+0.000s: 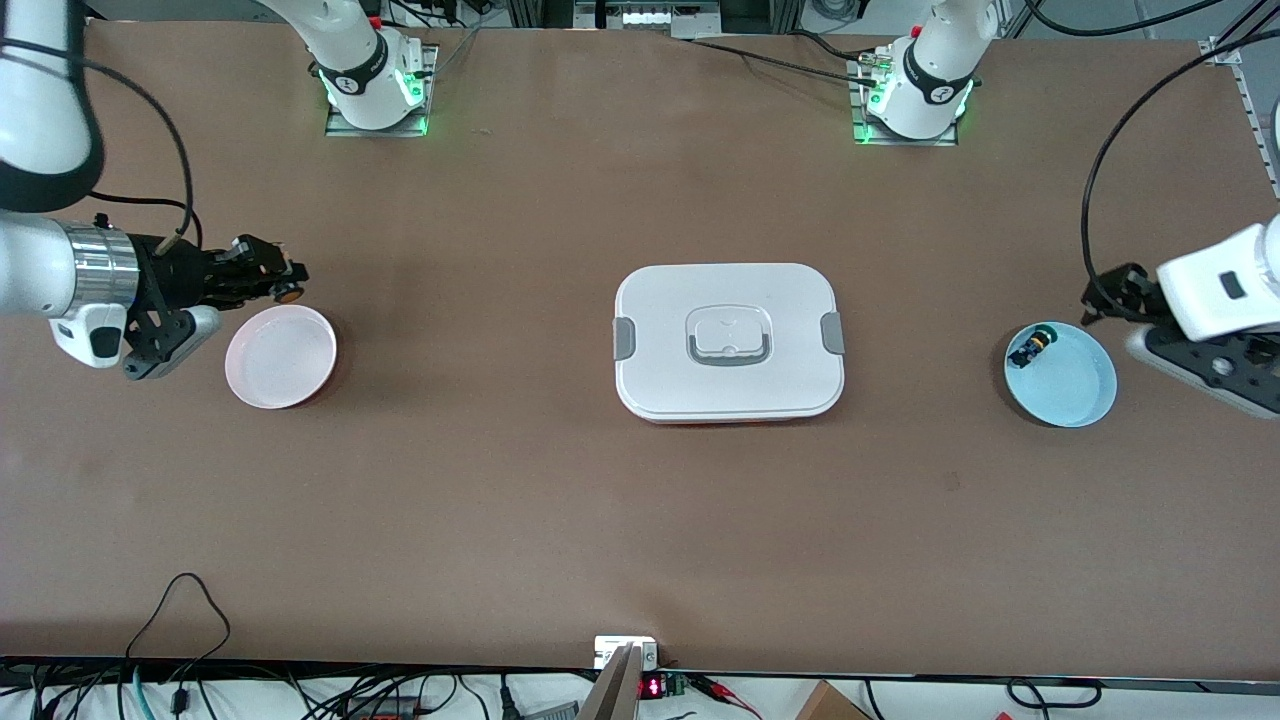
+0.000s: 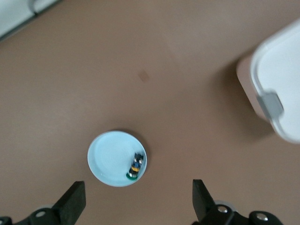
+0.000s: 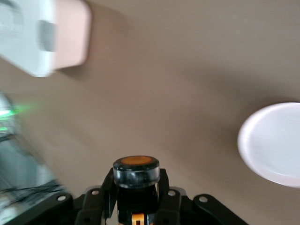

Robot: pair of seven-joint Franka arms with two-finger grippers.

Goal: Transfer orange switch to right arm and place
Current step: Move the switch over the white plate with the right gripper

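My right gripper (image 1: 283, 281) is shut on the orange switch (image 1: 291, 291), a stubby black button with an orange cap. It holds the switch in the air over the table, just by the rim of the pink plate (image 1: 262, 368). In the right wrist view the switch (image 3: 136, 169) sits upright between the two black fingers of the right gripper (image 3: 136, 182), and the pink plate (image 3: 274, 143) lies off to one side with nothing in it. My left gripper (image 1: 1125, 318) is open and empty, over the table beside the blue plate (image 1: 1078, 388); its fingers (image 2: 73, 200) stand wide apart.
A white lidded container (image 1: 730, 300) sits mid-table; it also shows in the left wrist view (image 2: 281, 70) and the right wrist view (image 3: 23, 33). The blue plate (image 2: 108, 157) holds a small black switch with a green cap (image 1: 1032, 347), which the left wrist view also shows (image 2: 135, 167).
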